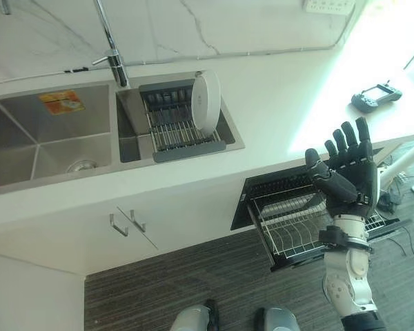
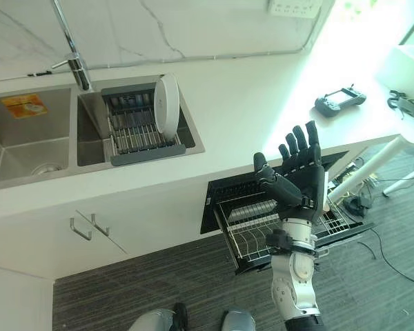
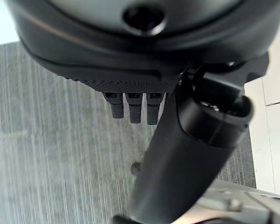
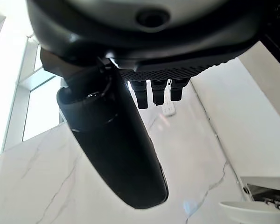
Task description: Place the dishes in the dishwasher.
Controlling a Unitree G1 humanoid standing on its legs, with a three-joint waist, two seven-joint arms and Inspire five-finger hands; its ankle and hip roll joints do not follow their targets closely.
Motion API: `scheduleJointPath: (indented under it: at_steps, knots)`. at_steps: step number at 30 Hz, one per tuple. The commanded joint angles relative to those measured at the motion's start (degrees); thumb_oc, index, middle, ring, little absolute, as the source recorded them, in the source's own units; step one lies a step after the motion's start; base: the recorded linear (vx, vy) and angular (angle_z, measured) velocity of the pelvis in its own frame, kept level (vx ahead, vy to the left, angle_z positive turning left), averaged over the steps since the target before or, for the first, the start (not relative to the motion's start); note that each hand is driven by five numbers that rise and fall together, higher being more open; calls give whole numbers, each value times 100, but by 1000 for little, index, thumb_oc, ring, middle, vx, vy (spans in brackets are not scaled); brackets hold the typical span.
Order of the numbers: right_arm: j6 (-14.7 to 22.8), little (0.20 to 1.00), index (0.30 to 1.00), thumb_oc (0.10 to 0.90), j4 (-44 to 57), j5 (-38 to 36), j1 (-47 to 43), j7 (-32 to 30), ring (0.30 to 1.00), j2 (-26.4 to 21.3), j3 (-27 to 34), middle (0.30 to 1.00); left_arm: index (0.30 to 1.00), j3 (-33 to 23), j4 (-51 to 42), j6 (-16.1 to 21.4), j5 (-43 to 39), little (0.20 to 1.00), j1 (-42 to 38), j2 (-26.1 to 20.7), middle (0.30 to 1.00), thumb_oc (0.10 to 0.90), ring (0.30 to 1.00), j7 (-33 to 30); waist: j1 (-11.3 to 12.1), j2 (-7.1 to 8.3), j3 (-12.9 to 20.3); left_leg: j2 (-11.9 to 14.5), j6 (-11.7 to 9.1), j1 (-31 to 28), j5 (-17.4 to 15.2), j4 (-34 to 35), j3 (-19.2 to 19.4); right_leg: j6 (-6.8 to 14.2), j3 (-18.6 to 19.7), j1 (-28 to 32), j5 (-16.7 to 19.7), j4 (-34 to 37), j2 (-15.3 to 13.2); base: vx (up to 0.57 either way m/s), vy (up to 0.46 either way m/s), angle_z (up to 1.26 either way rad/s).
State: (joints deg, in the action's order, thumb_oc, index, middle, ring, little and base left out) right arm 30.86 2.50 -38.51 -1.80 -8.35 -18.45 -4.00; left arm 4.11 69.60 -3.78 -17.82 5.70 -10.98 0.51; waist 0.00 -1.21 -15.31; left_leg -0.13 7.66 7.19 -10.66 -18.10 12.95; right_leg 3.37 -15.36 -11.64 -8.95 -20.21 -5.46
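While the double sink [image 1: 27,148] at the far left holds no dishes, the drying rack [image 1: 179,124] in its right-hand basin carries one white plate [image 1: 205,102], standing on edge at the rack's right end, just right of the tap [image 1: 112,52]. Right of that runs bare counter [image 1: 276,103], with a dark handheld controller [image 1: 376,96] near its far right end. Below the counter edge the dishwasher drawer [image 1: 297,221] is pulled out, its wire rack showing no dishes. Raised in front of it is the right hand [image 1: 345,172], fingers straight and spread, thumb out, holding nothing. The left hand [image 3: 144,60] hangs over the floor, fingers relaxed, also with nothing in it. The step is probably the reach for the plate: the right hand should cross leftward over the counter, close on the upper rim, and lift straight up before turning, so the plate clears the rack's bars.
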Motion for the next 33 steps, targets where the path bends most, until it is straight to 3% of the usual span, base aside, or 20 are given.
scheduleJointPath:
  at_steps: [1,10,13,15,17,18,19,22,26,30,33]
  knots:
    - [693,900,900,800,300,-69,-716,314,900,-424,501,900,900,-131,-225,142,-394,900,38,-2,900,800,900,35,121,-39,108,177,-367,-220,-476,92,-550,53,81,645,-303,302,-34,122,-151,-27]
    - [299,900,900,800,460,37,-701,504,900,-536,466,900,900,-113,-165,203,-233,900,218,179,900,800,900,-74,168,93,182,203,-546,-332,-364,92,-531,-153,204,792,-544,302,100,132,-174,-5]
    - [46,900,900,800,505,45,-712,796,900,-598,402,900,900,-147,-178,242,-259,900,198,170,900,800,900,-148,247,287,-16,-62,-577,-466,70,-52,-574,-287,445,943,-535,302,71,127,-226,-2]
    - [-37,900,900,800,492,130,-733,837,900,-582,374,900,900,-180,-216,167,-239,900,193,141,900,800,900,-162,289,264,-106,-84,-632,-245,234,-124,-670,-314,511,1023,-540,302,139,81,-48,8]
    - [-98,900,900,800,487,236,-825,875,900,-556,291,900,900,-212,-284,102,-56,900,243,130,900,800,900,-116,350,69,-150,82,-804,252,411,92,-834,-286,477,1086,-601,302,281,68,89,0]
    - [-94,900,900,800,512,291,-834,830,900,-540,247,900,900,-221,-296,88,39,900,265,148,900,800,900,-115,371,-9,-187,239,-944,584,770,92,-883,-329,446,1160,-658,302,341,95,156,3]
    - [-115,900,900,800,498,278,-908,752,900,-586,186,900,900,-187,-241,-3,138,900,216,117,900,800,900,-129,355,-42,-146,391,-956,719,569,92,-688,-305,271,1221,-778,302,234,105,166,3]
    - [-74,900,900,800,477,182,-887,917,900,-578,102,900,900,-146,-158,-6,26,900,194,139,900,800,900,-201,348,-73,-83,452,-947,707,489,92,-670,-264,197,1198,-783,302,169,87,111,-3]
    - [-210,900,900,800,562,191,-881,1020,900,-603,-41,900,900,-227,-19,35,-87,900,217,144,900,800,900,-300,419,-78,38,381,-916,607,338,92,-731,-219,94,1197,-795,302,103,101,62,-11]
    - [-230,900,900,800,560,86,-1223,710,900,-565,-119,900,900,-145,156,75,59,900,262,178,900,800,900,-338,566,-64,156,321,-908,533,237,92,-818,-200,-11,1199,-827,302,81,103,5,2]
    - [-464,900,900,800,632,275,-1528,499,900,-533,-192,900,900,-83,222,154,143,900,278,209,900,800,900,-364,656,-71,180,283,-900,516,212,92,-886,-200,-38,1204,-844,302,66,73,14,-5]
